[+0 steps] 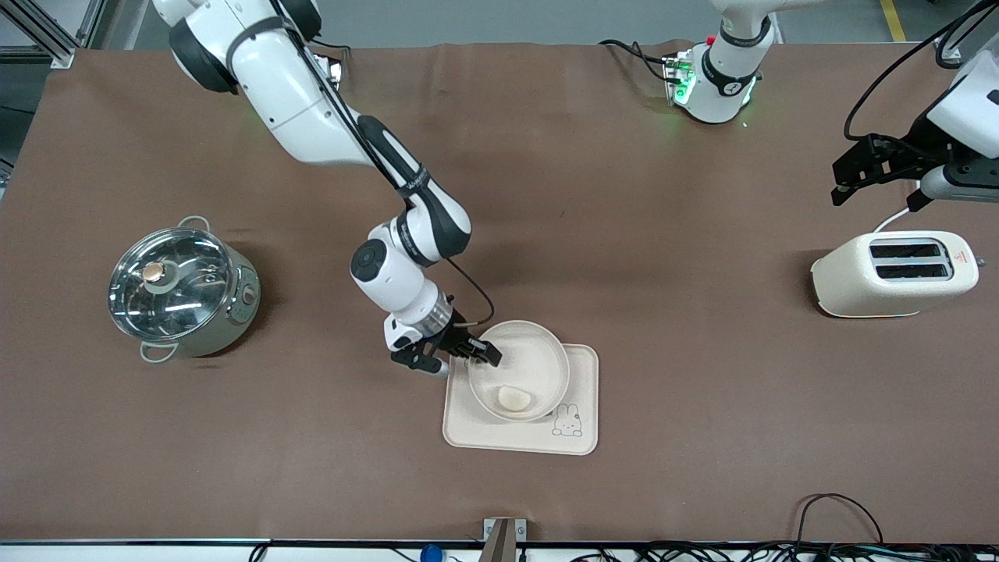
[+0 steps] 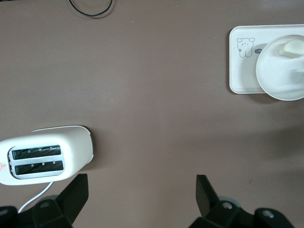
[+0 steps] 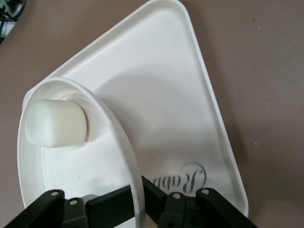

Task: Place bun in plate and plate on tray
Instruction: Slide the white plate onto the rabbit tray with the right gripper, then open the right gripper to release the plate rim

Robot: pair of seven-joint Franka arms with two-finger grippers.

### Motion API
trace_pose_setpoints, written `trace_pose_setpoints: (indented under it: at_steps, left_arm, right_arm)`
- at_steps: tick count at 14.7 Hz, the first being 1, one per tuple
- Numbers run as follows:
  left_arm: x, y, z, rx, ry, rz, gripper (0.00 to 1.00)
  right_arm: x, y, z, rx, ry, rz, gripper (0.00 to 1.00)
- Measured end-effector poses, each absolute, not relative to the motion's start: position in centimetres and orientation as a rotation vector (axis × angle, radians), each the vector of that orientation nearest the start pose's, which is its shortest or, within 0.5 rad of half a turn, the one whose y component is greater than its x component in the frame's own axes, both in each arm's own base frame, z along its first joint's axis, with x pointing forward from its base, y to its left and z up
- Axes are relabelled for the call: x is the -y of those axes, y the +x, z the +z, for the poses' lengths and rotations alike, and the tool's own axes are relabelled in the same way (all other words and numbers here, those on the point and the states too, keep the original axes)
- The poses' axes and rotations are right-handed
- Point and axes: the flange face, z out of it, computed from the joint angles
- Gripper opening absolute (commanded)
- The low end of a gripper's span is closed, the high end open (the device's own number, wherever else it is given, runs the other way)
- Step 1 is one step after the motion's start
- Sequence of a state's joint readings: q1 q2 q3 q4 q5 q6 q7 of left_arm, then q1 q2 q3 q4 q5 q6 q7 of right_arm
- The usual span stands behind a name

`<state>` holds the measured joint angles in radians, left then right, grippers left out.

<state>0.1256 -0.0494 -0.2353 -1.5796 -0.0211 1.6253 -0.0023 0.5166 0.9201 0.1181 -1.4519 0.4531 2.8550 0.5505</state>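
The cream plate [image 1: 546,343] is over the rabbit tray [image 1: 581,375] and overhangs the tray's edge farther from the front camera. The pale bun [image 1: 513,399] lies in the plate at its nearer side. My right gripper [image 1: 478,353] is shut on the plate's rim on the side toward the right arm's end. In the right wrist view its fingers clamp the rim [image 3: 118,137], with the bun [image 3: 54,123] inside and the tray [image 3: 166,109] underneath. My left gripper [image 1: 872,195] is open and empty, waiting in the air above the toaster.
A cream toaster [image 1: 894,273] with a white cord stands at the left arm's end of the table. A steel pot with a glass lid [image 1: 181,291] stands at the right arm's end. Brown cloth covers the table.
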Motion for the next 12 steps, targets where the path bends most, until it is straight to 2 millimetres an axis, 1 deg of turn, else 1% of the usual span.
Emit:
trace_pose_setpoints:
  at_steps: [2,3,4,5,6,7,8,9,10,11,12]
  left_arm:
    - [6.8,54.2,65.1,-0.184,-3.149,-0.146,1.0]
    - [7.2,54.2,65.1,-0.195,-3.149,-0.147,1.0]
    - [7.3,54.2,65.2,-0.2,-3.15,-0.149,1.0]
    - [7.1,54.2,65.3,-0.195,-3.152,-0.151,1.0]
    - [6.8,54.2,65.3,-0.187,-3.153,-0.152,1.0]
    - [6.4,54.3,65.3,-0.176,-3.154,-0.152,1.0]
    - [6.1,54.3,65.3,-0.169,-3.155,-0.151,1.0]
    - [6.0,54.3,65.3,-0.166,-3.155,-0.152,1.0]
    - [6.0,54.3,65.3,-0.166,-3.155,-0.153,1.0]
    - [6.0,54.3,65.4,-0.166,-3.155,-0.155,1.0]
    - [6.0,54.3,65.4,-0.165,-3.155,-0.156,1.0]
  right_arm:
    - [-41.0,64.0,17.0,-0.517,-2.553,-0.291,0.0]
    - [-40.8,64.5,16.7,-0.525,-2.547,-0.297,0.0]
    - [-40.6,65.0,16.6,-0.531,-2.541,-0.304,0.03]
    - [-40.4,65.3,16.6,-0.535,-2.538,-0.308,0.14]
    - [-40.3,65.4,16.7,-0.537,-2.535,-0.311,0.16]
    - [-40.3,65.5,16.8,-0.538,-2.533,-0.313,0.16]
    - [-40.3,65.6,16.9,-0.537,-2.531,-0.315,0.24]
    - [-40.3,65.7,17.0,-0.537,-2.529,-0.316,0.5]
    - [-40.3,65.7,17.1,-0.538,-2.528,-0.317,0.67]
    - [-40.3,65.8,17.2,-0.539,-2.526,-0.318,0.76]
    - [-40.1,65.9,17.3,-0.543,-2.523,-0.322,0.89]
